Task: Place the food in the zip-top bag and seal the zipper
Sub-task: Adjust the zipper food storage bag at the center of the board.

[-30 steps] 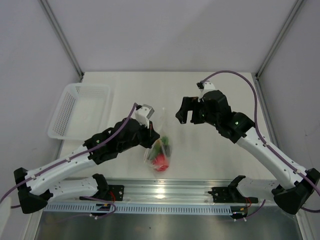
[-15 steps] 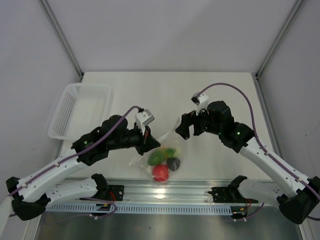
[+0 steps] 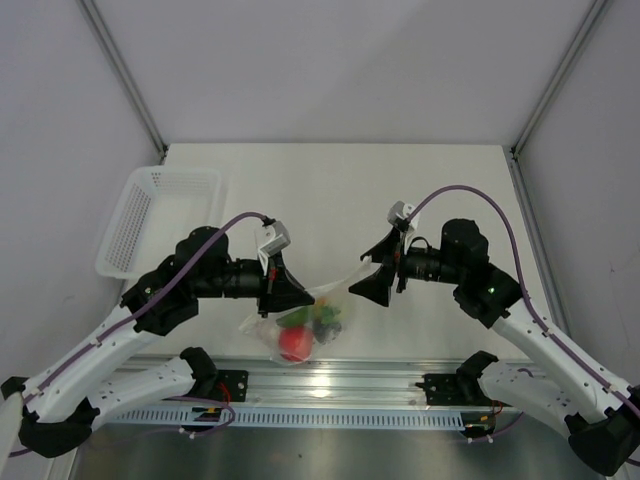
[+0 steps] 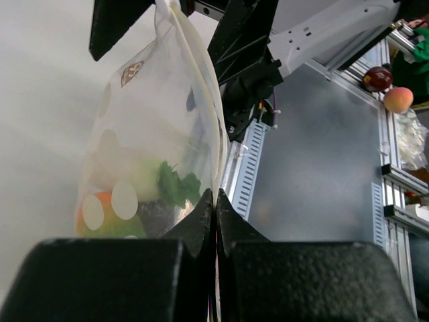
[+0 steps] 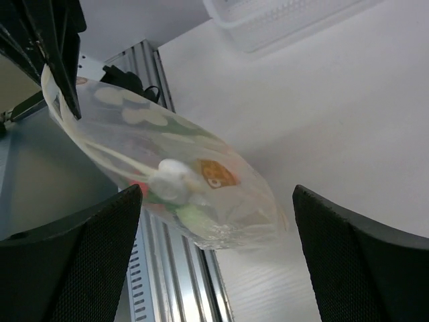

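Note:
The clear zip-top bag [image 3: 318,312] hangs in the air between both grippers, above the table's near edge. Inside it are a red ball [image 3: 293,343], a green leafy piece [image 3: 296,318] and a dark piece [image 5: 167,184]. My left gripper [image 3: 283,290] is shut on the bag's left edge; in the left wrist view the fingers [image 4: 214,194] pinch the bag [image 4: 154,134] by its seam. My right gripper [image 3: 372,268] is open, its fingers standing either side of the bag's right end without touching it. The right wrist view shows the bag [image 5: 181,168] ahead of the open gripper [image 5: 216,194]. I cannot make out the zipper strip.
A white perforated basket [image 3: 160,225] stands at the table's left side; it also shows in the right wrist view [image 5: 281,20]. The aluminium rail [image 3: 320,385] with the arm bases runs along the near edge, right below the bag.
My left gripper has carried the bag up and toward the near edge, turning it sideways. My right gripper has swung toward the near edge and now faces the bag's right end.

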`<control>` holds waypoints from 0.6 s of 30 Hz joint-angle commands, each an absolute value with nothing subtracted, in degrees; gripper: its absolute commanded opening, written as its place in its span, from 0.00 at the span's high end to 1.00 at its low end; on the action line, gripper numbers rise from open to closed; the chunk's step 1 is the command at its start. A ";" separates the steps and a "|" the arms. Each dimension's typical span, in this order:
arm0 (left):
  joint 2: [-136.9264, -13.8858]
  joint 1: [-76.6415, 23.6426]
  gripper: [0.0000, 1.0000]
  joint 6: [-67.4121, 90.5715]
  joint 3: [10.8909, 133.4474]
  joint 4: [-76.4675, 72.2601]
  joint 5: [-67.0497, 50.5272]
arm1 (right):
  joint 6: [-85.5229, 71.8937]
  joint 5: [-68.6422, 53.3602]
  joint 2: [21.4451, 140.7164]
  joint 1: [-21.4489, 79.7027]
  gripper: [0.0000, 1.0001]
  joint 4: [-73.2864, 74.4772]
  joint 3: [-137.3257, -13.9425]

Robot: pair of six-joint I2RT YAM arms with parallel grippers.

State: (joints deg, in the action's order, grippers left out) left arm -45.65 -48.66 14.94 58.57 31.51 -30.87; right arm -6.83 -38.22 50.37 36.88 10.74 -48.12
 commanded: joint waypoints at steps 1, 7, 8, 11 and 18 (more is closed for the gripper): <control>-45.26 -47.99 0.99 13.89 62.49 30.32 -37.35 | -6.59 -43.94 50.10 36.48 0.05 4.23 -47.81; -44.47 -47.90 0.99 14.59 62.32 29.80 -39.11 | -11.50 -51.49 50.54 36.47 0.10 -6.30 -44.74; -44.47 -47.90 0.99 14.68 62.31 29.53 -39.46 | -12.12 -52.11 50.54 36.47 0.11 -7.46 -44.30; -44.47 -47.90 0.99 15.12 62.05 29.27 -39.55 | -14.84 -54.65 50.27 36.30 0.13 -11.77 -42.81; -43.42 -47.81 0.99 15.82 60.82 28.83 -37.62 | -22.32 -61.17 51.68 36.04 0.22 -21.35 -40.43</control>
State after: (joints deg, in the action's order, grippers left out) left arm -44.71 -48.45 15.11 60.01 31.59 -37.47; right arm -18.00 -56.51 51.33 36.23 -13.13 -41.28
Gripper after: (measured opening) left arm 0.005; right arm 0.794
